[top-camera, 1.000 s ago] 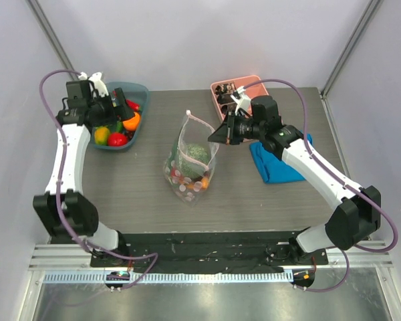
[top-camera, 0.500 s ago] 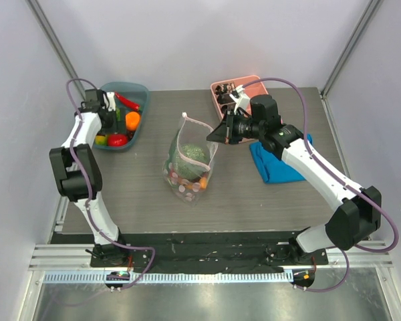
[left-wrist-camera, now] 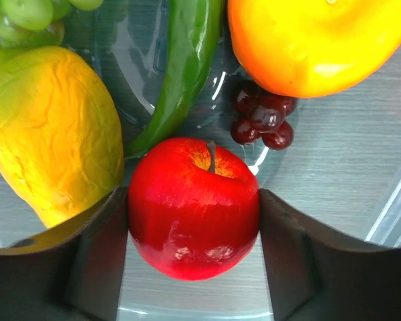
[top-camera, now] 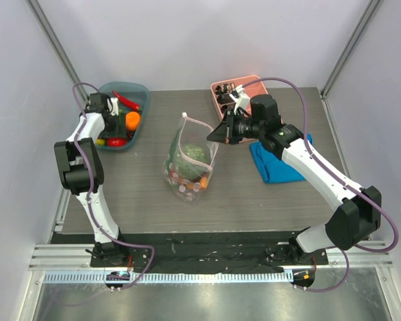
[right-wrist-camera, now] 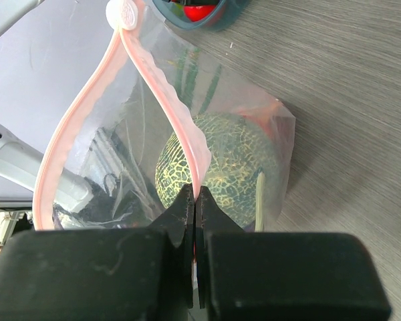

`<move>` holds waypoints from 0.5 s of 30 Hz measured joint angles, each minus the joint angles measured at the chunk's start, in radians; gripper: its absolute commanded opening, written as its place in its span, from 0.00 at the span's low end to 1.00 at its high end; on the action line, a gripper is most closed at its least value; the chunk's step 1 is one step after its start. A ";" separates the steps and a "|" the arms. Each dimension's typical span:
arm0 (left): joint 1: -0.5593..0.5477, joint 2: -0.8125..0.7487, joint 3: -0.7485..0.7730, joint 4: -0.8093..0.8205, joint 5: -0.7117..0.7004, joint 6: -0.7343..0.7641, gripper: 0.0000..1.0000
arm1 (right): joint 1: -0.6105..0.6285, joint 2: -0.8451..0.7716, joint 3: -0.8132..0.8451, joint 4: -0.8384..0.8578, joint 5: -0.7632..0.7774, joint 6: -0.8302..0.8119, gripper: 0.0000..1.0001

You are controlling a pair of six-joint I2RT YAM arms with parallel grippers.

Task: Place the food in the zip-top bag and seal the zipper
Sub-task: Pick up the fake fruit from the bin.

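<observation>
My left gripper (top-camera: 113, 134) is down in the blue-grey bin (top-camera: 142, 90), its jaws pressed on both sides of the red apple (left-wrist-camera: 194, 207), which rests on the bin floor. Around it lie a yellow fruit (left-wrist-camera: 50, 147), a green chili (left-wrist-camera: 180, 67), an orange (left-wrist-camera: 314, 40), dark grapes (left-wrist-camera: 262, 120) and green grapes (left-wrist-camera: 27, 17). My right gripper (top-camera: 217, 134) is shut on the pink zipper (right-wrist-camera: 154, 80) and holds the zip-top bag (top-camera: 187, 164) upright with its mouth open. The white slider (right-wrist-camera: 123, 10) is at the far end. A green netted melon (right-wrist-camera: 227, 160) and small items lie inside.
A pink divided tray (top-camera: 254, 81) stands at the back, right of centre. A blue folded cloth (top-camera: 274, 164) lies under my right arm. The bin sits at the table's back left corner, close to the left wall.
My left arm has swung in and lowered its gripper into the bin, around the red apple. My right gripper has kept hold of the zipper, and the bag has hardly moved.
</observation>
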 measured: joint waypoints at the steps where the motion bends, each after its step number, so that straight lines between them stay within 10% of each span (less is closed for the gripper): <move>1: 0.000 0.000 0.003 -0.007 0.004 -0.002 0.48 | 0.000 0.001 0.001 0.000 0.000 0.000 0.01; 7: 0.000 -0.095 0.039 -0.075 0.080 -0.051 0.32 | 0.000 0.002 0.007 -0.006 0.000 -0.003 0.01; 15: -0.034 -0.490 0.206 -0.042 0.378 -0.233 0.36 | 0.019 0.006 0.039 -0.006 -0.006 0.006 0.01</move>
